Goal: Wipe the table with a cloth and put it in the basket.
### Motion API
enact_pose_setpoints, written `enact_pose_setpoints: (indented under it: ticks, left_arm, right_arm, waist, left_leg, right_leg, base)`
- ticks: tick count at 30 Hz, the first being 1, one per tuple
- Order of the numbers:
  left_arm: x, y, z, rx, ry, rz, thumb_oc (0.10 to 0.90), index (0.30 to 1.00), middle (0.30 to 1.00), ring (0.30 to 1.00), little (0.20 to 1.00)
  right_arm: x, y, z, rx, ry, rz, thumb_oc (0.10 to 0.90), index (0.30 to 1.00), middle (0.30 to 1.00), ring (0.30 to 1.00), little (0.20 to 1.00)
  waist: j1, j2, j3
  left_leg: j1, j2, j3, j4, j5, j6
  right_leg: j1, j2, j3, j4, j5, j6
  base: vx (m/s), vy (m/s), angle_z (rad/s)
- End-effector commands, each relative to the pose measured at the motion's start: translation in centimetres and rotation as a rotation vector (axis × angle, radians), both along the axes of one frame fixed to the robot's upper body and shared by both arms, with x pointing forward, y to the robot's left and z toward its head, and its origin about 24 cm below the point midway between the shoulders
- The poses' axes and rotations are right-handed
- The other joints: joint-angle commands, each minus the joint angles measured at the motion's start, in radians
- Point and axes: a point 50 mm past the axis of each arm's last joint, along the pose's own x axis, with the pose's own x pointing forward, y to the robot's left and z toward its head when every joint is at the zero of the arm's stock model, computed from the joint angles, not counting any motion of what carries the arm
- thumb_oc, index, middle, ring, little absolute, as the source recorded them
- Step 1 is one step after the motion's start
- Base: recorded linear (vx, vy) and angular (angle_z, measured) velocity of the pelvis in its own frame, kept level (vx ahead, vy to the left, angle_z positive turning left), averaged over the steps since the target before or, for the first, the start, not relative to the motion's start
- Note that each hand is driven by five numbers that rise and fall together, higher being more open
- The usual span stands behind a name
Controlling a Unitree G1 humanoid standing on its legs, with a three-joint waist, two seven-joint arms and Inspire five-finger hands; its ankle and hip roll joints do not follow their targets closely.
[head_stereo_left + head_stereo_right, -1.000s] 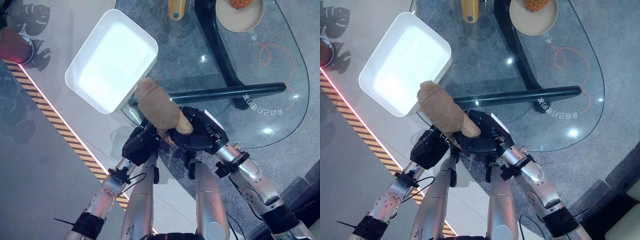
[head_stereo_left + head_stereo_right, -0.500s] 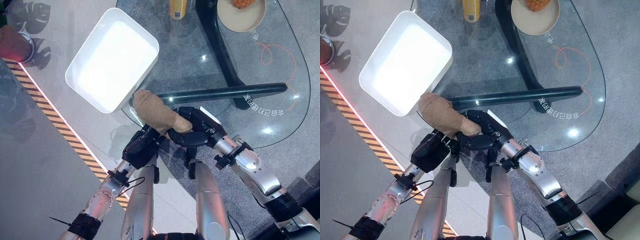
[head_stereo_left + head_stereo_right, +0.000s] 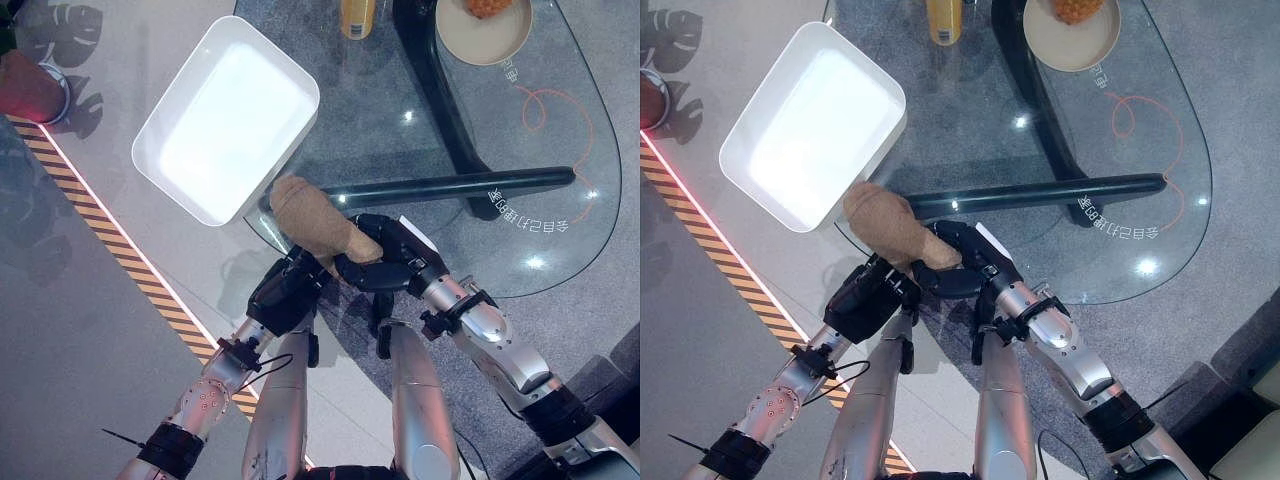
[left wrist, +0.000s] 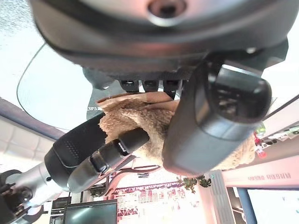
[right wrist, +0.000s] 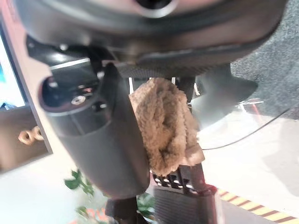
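At the table's [image 3: 560, 250] near edge, the right hand [image 3: 385, 265], with the open left hand beside it, clasps the brown cloth [image 3: 310, 225] just short of the white basket [image 3: 225, 120]; depositing remains.

The right hand [image 5: 107, 140] takes up much of the right wrist view, its thick dark thumb lying along one side of a brown fuzzy cloth [image 5: 166, 123]. The cloth is bunched into a lump and pressed between that thumb and the dark fingers [image 5: 187, 88] behind it. Past the cloth lies the glass worktop [image 5: 243, 112] edge, grey speckled floor [image 5: 275, 51], and a yellow-and-black striped strip [image 5: 261, 212] low in the corner.
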Motion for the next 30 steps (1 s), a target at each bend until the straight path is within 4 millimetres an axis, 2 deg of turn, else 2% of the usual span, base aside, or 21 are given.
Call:
enact_pose_setpoints:
  ticks: [1,9,18,22,27,30]
  left_arm:
    - [-0.9,-2.8,4.7,-0.147,-0.275,-0.153,0.8,0.9,0.9,0.9,0.9]
    - [-1.3,-2.5,4.5,-0.16,-0.284,-0.137,0.8,0.9,0.9,0.9,0.9]
    - [-1.3,-2.2,4.7,-0.151,-0.321,-0.117,0.8,0.9,0.9,0.9,0.9]
    - [-1.2,-2.2,5.0,-0.135,-0.341,-0.113,0.8,0.9,0.9,0.9,0.9]
    - [-0.8,-1.8,5.6,-0.108,-0.368,-0.108,0.8,0.9,0.9,0.9,0.9]
    - [-0.3,-1.6,6.4,-0.087,-0.396,-0.084,0.8,0.9,0.9,0.9,0.9]
  right_arm:
    - [-1.7,1.7,4.7,0.247,-0.232,0.131,0.1,0.3,0.3,0.3,0.2]
    - [-2.4,0.9,5.3,0.375,-0.259,0.134,0.1,0.3,0.3,0.3,0.2]
    - [-3.0,1.8,5.0,0.304,-0.238,0.224,0.1,0.3,0.3,0.3,0.2]
    - [-3.1,2.3,4.8,0.24,-0.232,0.279,0.1,0.3,0.3,0.3,0.2]
    - [-3.3,3.3,4.5,0.075,-0.226,0.372,0.1,0.3,0.3,0.3,0.2]
    - [-3.3,3.7,3.9,-0.086,-0.209,0.432,0.1,0.3,0.3,0.3,0.2]
  waist:
    - [0.0,-0.011,-0.026]
    - [-0.006,-0.013,-0.026]
    - [-0.009,-0.013,-0.026]
    - [-0.008,-0.014,-0.026]
    - [-0.007,-0.015,-0.026]
    - [-0.004,-0.019,-0.026]
  left_leg:
    - [0.0,-0.059,0.044,0.149,-0.113,0.061]
    - [0.004,-0.056,0.049,0.144,-0.114,0.062]
    - [-0.013,-0.054,0.051,0.147,-0.11,0.062]
    - [-0.018,-0.055,0.049,0.146,-0.108,0.061]
    - [-0.025,-0.057,0.044,0.154,-0.107,0.059]
    - [-0.025,-0.058,0.04,0.154,-0.105,0.058]
  right_leg:
    - [0.064,0.08,0.035,-0.29,0.209,0.01]
    - [0.068,0.084,0.042,-0.298,0.212,0.01]
    - [0.051,0.085,0.043,-0.296,0.215,0.008]
    - [0.049,0.084,0.042,-0.298,0.213,0.007]
    - [0.045,0.083,0.04,-0.293,0.212,0.006]
    - [0.048,0.083,0.037,-0.293,0.211,0.005]
  base:
    - [0.0,0.0,0.0]
    - [0.0,0.0,0.0]
    - [0.0,0.0,0.0]
    - [0.0,0.0,0.0]
    - [0.0,0.0,0.0]
    - [0.0,0.0,0.0]
